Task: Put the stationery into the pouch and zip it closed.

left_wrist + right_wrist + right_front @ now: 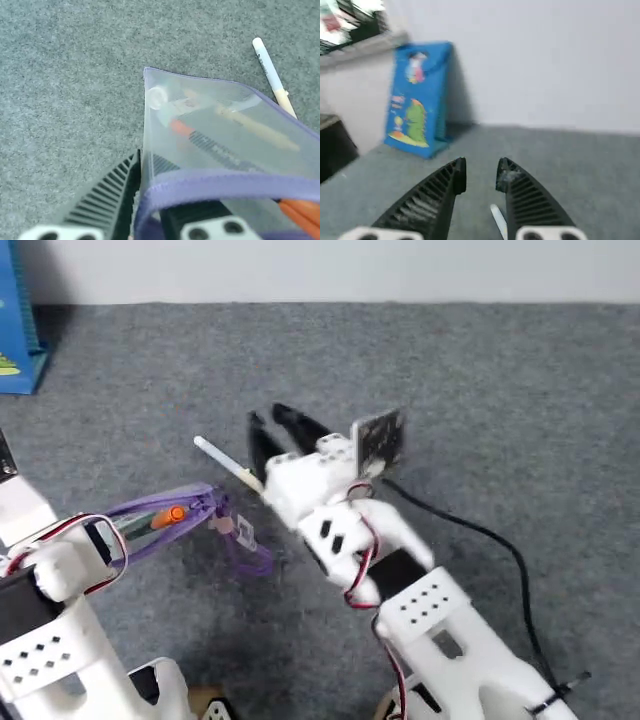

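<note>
Hovering over the white pen (225, 464) on the desk (480, 390), the right claw (480, 176) is sitting spread, with nothing between its fingers. The left claw (146, 200) is pinching the pouch (215, 125) by its purple edge, and an orange pen (168, 516) is already lying inside. The danger, as I'm reading it: the white pen is thin and round, so an off-centre squeeze is likely sending it rolling, and the floppy pouch may be sagging shut just as it arrives.
</note>
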You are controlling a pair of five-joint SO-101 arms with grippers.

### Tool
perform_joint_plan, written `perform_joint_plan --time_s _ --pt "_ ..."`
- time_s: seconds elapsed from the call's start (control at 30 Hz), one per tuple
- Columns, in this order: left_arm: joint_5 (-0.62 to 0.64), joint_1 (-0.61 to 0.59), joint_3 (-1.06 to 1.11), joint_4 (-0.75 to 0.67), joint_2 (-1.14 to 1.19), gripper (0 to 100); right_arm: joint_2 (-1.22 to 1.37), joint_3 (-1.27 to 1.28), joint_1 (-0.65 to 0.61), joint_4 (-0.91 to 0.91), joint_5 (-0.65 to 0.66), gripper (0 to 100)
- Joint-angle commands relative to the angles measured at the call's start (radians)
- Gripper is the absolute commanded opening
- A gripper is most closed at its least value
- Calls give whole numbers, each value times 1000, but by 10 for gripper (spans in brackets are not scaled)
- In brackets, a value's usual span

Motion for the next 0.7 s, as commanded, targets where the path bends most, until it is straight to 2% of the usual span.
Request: perform_joint_plan --time_s 0.0,0.13,0.3,0.5,0.67 --pt "8 -3 -4 15 5 11 -30 -84 33 162 -23 97" --pt "8 -3 -4 15 5 11 19 -80 47 237 -11 96" --pt "8 -5 -4 15 5 11 278 -98 47 266 68 102" --pt "8 -5 -4 15 5 11 628 -284 39 272 123 102" --pt "8 -5 -4 17 5 11 792 -410 2 274 186 102"
